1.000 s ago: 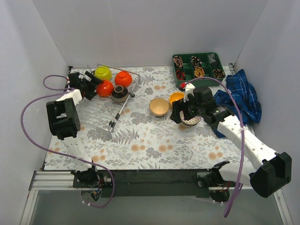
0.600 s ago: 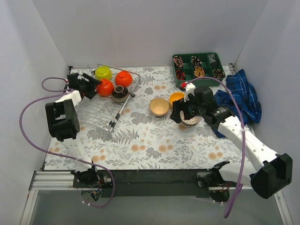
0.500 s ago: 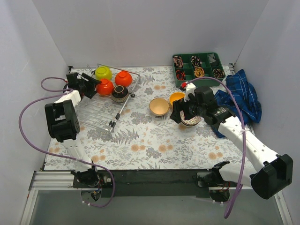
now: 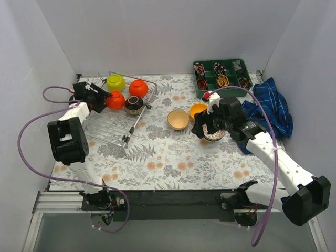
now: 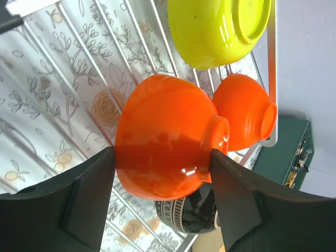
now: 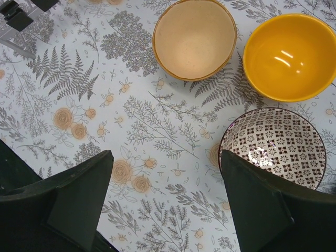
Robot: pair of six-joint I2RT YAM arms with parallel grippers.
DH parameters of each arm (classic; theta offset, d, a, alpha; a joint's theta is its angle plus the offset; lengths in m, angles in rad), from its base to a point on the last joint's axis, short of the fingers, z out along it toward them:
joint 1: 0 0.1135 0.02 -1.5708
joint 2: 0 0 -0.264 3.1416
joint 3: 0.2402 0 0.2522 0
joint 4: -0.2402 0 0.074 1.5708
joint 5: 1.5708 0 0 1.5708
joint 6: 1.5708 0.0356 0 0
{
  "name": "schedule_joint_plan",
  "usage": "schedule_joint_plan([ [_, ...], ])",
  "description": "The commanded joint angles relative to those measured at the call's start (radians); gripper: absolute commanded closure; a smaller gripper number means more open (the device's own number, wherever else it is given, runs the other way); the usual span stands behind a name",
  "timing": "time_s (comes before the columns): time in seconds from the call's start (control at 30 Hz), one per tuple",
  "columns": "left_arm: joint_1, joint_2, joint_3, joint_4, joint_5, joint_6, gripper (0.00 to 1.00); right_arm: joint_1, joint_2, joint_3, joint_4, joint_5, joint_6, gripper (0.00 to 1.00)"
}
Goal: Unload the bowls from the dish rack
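Left tool [image 5: 160, 160] has closed, seemingly gripping orange bowl [image 5: 168, 126].

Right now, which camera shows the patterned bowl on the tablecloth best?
Right wrist: the patterned bowl shows nearly whole, its inner pattern clear. Top external shows only part of it, the rest hidden under the right gripper. Left wrist misses it.
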Motion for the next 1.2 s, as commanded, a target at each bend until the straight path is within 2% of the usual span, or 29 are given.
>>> schedule_joint_plan([
  [0.0,-0.005,-0.119,-0.028,-0.039,0.001,0.055,0.73,0.000,0.000,0.034,0.024,-0.012,-0.039,0.09],
  [0.17,-0.007,-0.200,-0.033,-0.064,-0.029,0.124,0.75,0.000,-0.001,0.032,0.016,-0.047,-0.056,0.09],
  [0.53,-0.017,-0.468,-0.104,-0.153,-0.131,0.477,0.76,0.000,0.036,0.101,-0.007,-0.133,-0.042,0.09],
  [0.8,-0.232,-0.685,-0.117,-0.213,-0.245,0.762,0.75,0.000,0.068,0.183,-0.044,-0.243,-0.029,0.09],
  [1.0,-0.401,-0.769,-0.154,-0.280,-0.214,0.908,0.75,0.000,0.109,0.238,-0.007,-0.291,0.007,0.09],
  [1.07,-0.496,-0.782,-0.182,-0.286,-0.234,0.940,0.75,0.002,0.114,0.236,0.037,-0.314,0.017,0.09],
  [1.17,-0.649,-0.814,-0.232,-0.250,-0.355,1.003,0.74,0.000,0.126,0.244,0.110,-0.329,0.045,0.09],
])
